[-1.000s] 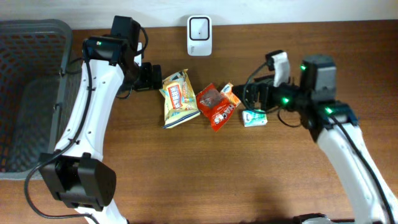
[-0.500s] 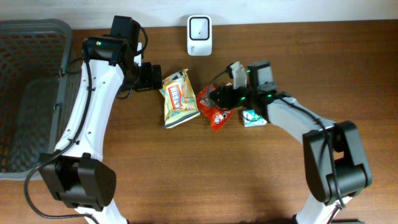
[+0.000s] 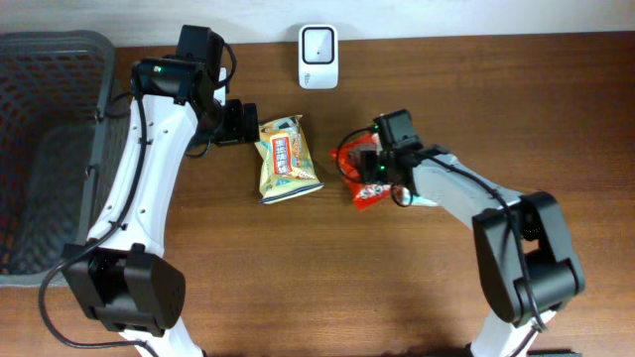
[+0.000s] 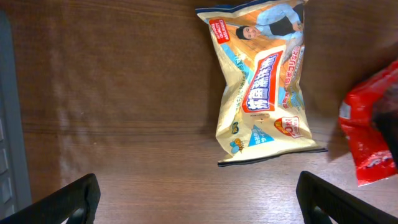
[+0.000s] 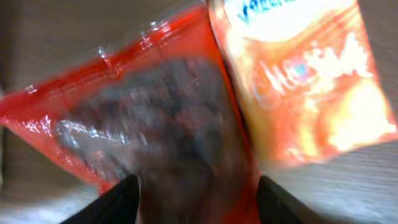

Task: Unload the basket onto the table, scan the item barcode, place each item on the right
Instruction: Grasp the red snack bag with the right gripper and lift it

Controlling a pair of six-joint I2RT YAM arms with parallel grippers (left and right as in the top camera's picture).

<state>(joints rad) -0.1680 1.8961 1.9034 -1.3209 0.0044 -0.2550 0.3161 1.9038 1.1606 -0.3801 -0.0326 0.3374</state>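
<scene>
1. My right gripper is partly open at the red snack packet. The packet lies on the near side of the barcode scanner, toward my right arm and well apart from it.
2. My left gripper hangs released, fingers wide, above the yellow snack bag, on the scanner's near side toward my left arm.
3. I judge this the pick-up step: not yet gripped.
4. Next I should grip the packet, lift it clear of the orange packet and carry it to the scanner, barcode facing its window. I cannot see the barcode.
</scene>
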